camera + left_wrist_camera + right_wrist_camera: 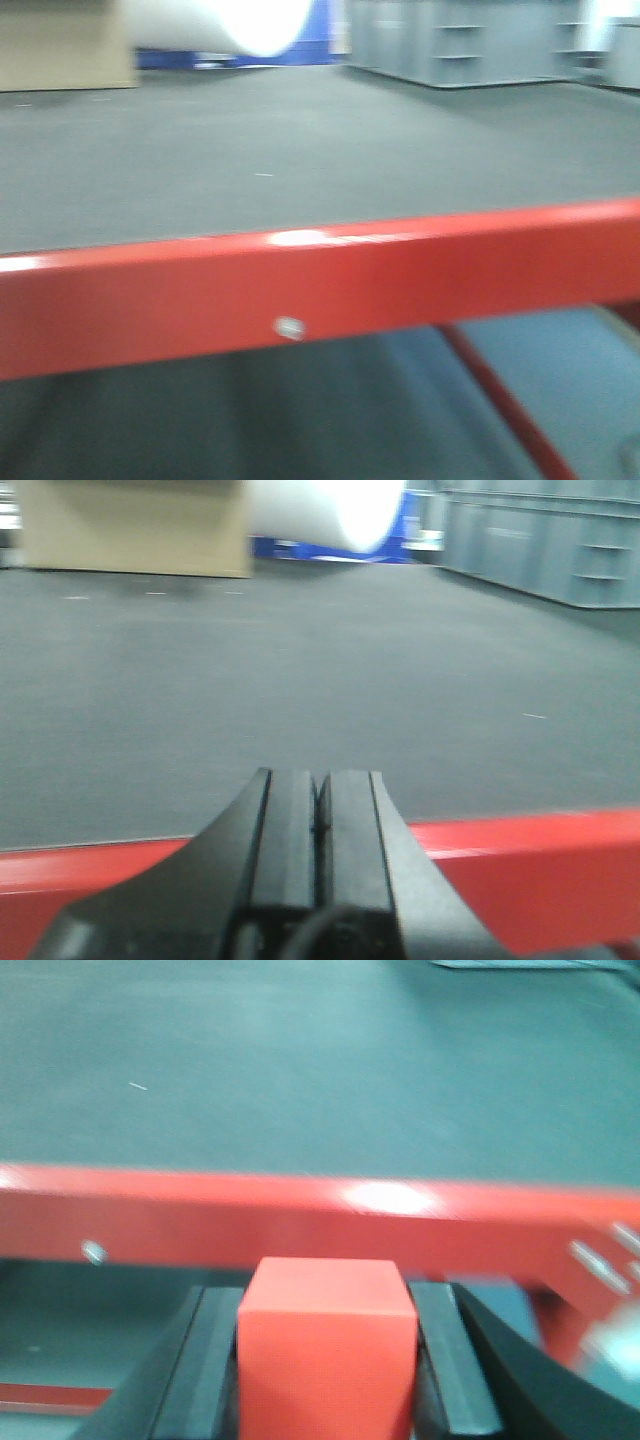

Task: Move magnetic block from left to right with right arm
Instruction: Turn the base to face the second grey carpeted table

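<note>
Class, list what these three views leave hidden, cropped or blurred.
- Right wrist view: block bottom cut off by the frame edge, sides covered by the right gripper.
- Left wrist view: left gripper base cropped by the bottom edge.
- Front view: blur smears the red beam and far shelves; block and grippers out of frame.

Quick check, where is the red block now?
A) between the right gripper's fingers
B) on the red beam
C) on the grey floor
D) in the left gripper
A: the right wrist view shows the magnetic block clamped in the right gripper; the left gripper is shut, empty.
</note>
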